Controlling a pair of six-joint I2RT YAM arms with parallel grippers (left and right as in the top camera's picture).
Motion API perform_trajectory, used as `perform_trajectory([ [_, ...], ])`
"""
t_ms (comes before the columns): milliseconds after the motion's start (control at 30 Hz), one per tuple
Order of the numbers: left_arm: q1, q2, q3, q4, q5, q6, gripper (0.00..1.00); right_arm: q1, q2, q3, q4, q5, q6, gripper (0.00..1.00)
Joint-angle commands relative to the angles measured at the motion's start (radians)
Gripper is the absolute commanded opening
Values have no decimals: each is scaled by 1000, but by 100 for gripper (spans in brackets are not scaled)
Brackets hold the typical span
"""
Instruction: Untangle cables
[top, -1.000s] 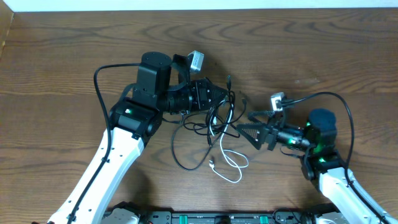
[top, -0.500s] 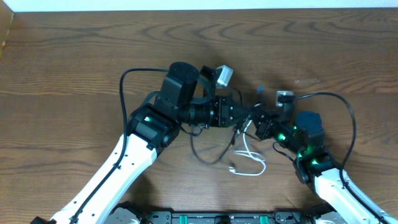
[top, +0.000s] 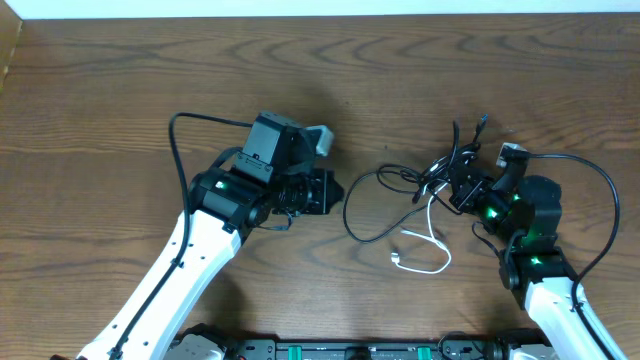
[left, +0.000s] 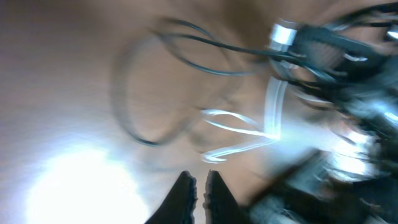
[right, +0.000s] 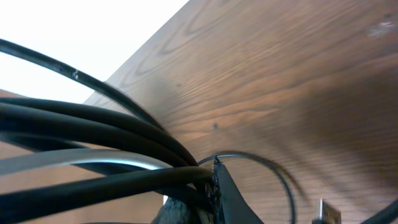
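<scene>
Both arms have drawn apart since the earlier overhead frames. The left hand (top: 333, 190) has backed off to its own side, and the right hand (top: 458, 187) has dragged the cables (top: 420, 190) toward its side. The bunch that sat jammed between them now hangs from the right hand. That looks like real progress, but the cords are loosened, not yet separate.

Nearest the robot, the white cord (top: 428, 243) lies flat in a loose loop, its plug (top: 398, 260) pointing toward the left arm. Just beyond it, a wide black loop (top: 347, 212) rests on the wood, its edge close by the left hand's fingertips in the overhead view. That hand is nearly closed; its wrist view, though blurred, shows only a narrow slit between the fingertips (left: 186, 186) with nothing in it.

Level with it, the right hand is clamped on the cables. Its wrist view shows several black cords (right: 93, 124) and a pale one (right: 74, 158) pinched together at the finger. This is probably the sticking point, since white and black strands still cross right at the grip, and one pull moves them all. Beyond the right hand, two plug ends (top: 480, 124) poke upward.

Each arm's thick wire (top: 185, 125) arcs on its outer side, not across the cords. Farther on the desk is bare, up to a pale strip (top: 300, 8) at its far edge.
</scene>
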Motion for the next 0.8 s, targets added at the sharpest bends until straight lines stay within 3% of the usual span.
perform_trajectory([
  [0, 4, -15, 24, -13, -177, -11, 44, -6, -24, 2, 3, -152, 10, 1],
  [67, 4, -15, 24, 29, -19, 23, 49, -6, -25, 2, -15, -204, 9, 1],
  [167, 4, -15, 24, 107, 318, 227, 57, -6, -24, 2, -58, -249, -11, 1],
  [233, 4, -15, 24, 112, 392, 316, 60, -6, -24, 2, -82, -248, -13, 1],
  [400, -34, -15, 21, 81, 351, 478, 64, -6, -24, 2, -138, -248, 120, 1],
  [600, -184, -15, 21, 124, -13, 448, 66, -5, -24, 2, -168, -361, 223, 1],
  [767, -292, -15, 21, 204, -164, 421, 66, -5, -24, 2, -266, -375, 246, 1],
])
